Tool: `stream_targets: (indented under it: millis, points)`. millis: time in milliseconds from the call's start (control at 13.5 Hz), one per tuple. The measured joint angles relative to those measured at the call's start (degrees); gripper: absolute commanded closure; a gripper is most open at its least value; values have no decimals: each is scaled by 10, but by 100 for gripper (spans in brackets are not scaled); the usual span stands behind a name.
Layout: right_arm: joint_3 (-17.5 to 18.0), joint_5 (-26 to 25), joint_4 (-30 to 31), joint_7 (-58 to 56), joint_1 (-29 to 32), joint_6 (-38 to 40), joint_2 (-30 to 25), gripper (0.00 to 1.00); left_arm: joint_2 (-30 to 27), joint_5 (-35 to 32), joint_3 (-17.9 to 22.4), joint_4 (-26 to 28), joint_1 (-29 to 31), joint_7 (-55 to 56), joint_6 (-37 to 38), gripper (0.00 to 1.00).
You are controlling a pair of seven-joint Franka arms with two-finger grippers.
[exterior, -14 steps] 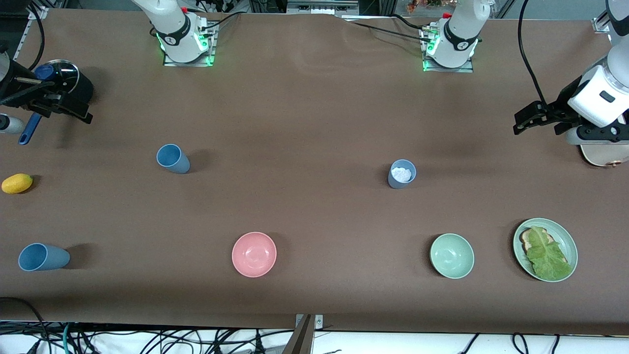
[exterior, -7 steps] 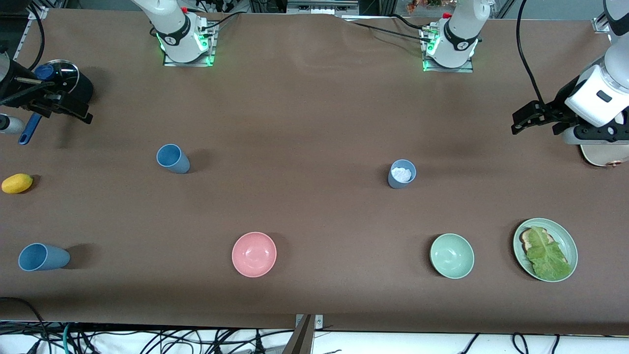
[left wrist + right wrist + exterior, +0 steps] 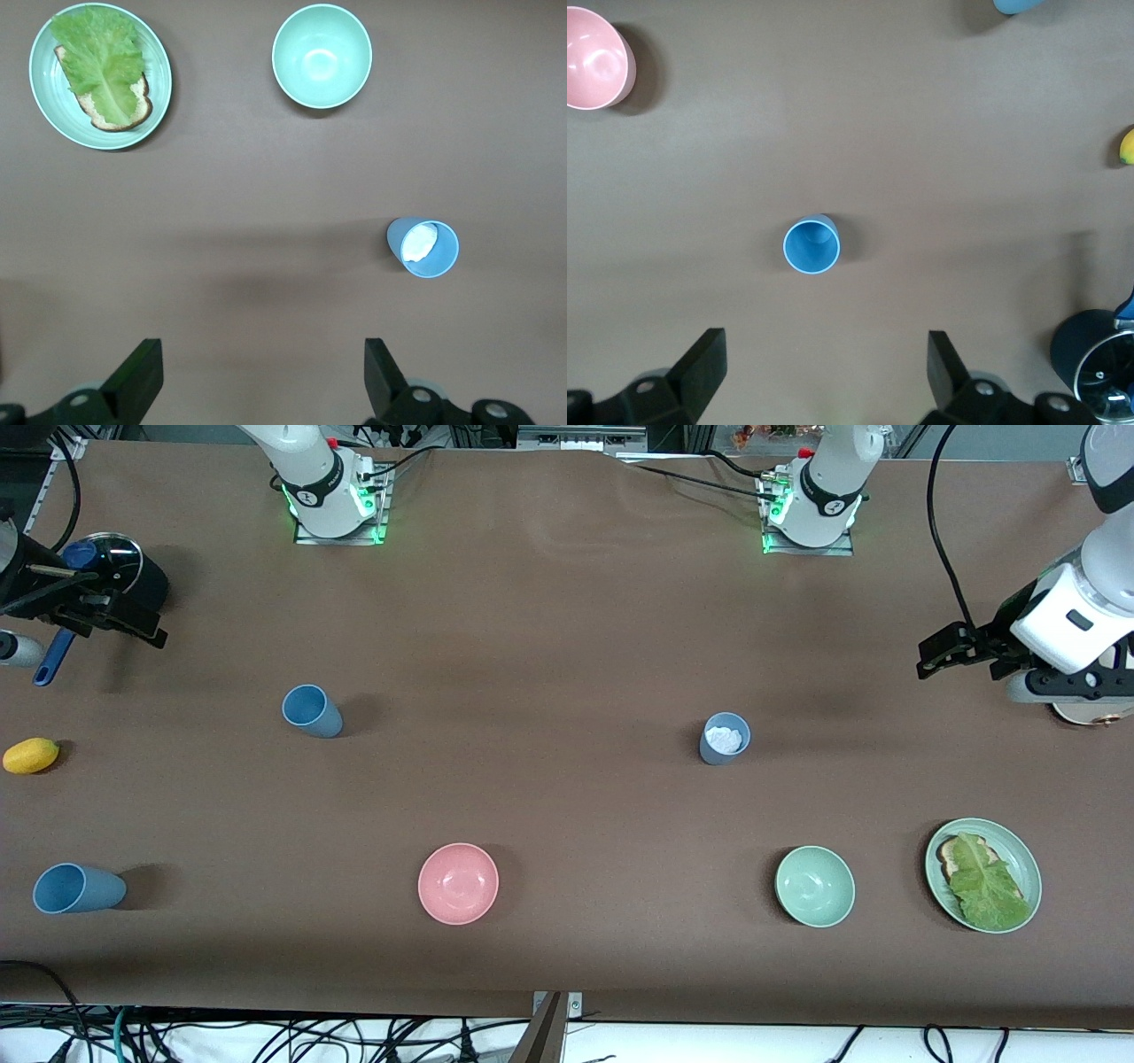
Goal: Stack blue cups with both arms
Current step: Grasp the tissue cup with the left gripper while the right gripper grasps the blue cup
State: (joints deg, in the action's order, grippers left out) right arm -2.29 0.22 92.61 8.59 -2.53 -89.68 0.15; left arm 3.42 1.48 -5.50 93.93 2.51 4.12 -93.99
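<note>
No readable brand or label shows anywhere; the only marks are small black emblems on the arm bases, too small to make out.

Nearest the front camera, a smooth, glossy pink bowl (image 3: pixel 458 883) and a pale green bowl (image 3: pixel 814 886) sit on the matte brown counter (image 3: pixel 567 806), with a pale green plate (image 3: pixel 1026 859) holding toast under a crinkled lettuce leaf (image 3: pixel 985 886) at the left arm's end. A tapered blue tumbler (image 3: pixel 78 888) stands upright at the right arm's end, in the same row as the bowls.

Farther back, a medium blue cup (image 3: pixel 311 710) stands upright, round-rimmed and handle-less, on the counter below and well apart from the right gripper's fingers (image 3: pixel 700 367). A grey-blue cup (image 3: pixel 725 738) with something white inside stands upright toward the left arm's end, likewise well clear of the left gripper's fingers (image 3: pixel 137 379). A yellow lemon-shaped object (image 3: pixel 31 755) rests at the counter's edge on the right arm's end.

The right gripper (image 3: pixel 133 631) hangs over a dark round pot with a glass lid (image 3: pixel 120 571) and a blue-handled utensil (image 3: pixel 53 660); its fingers are spread wide and empty. The left gripper (image 3: pixel 943 646) hovers over bare counter at the left arm's end, fingers also wide apart, holding nothing. A pale object (image 3: pixel 1085 710) lies under that arm's wrist.
</note>
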Motion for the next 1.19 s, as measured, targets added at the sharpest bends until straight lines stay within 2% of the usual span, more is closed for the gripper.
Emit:
stream_targets:
  millis: [222,444,667,963,1185]
  points:
    - [0,0,3,-4,0,2,7,0,16,0,-7,-1,-14,0,30,0]
    - [2,0,9,-30,-3,7,43,0,45,0,-12,-2,-60,1,33,0]
    - [-2,0,23,-36,0,-9,90,0,96,0,-13,-2,-109,12,-31,0]
    - [-3,0,144,-43,1,-160,105,0,176,24,-16,-2,-145,12,-128,0]
    - [-3,-1,229,-59,1,-269,104,0,227,20,-17,-1,-173,4,-156,0]
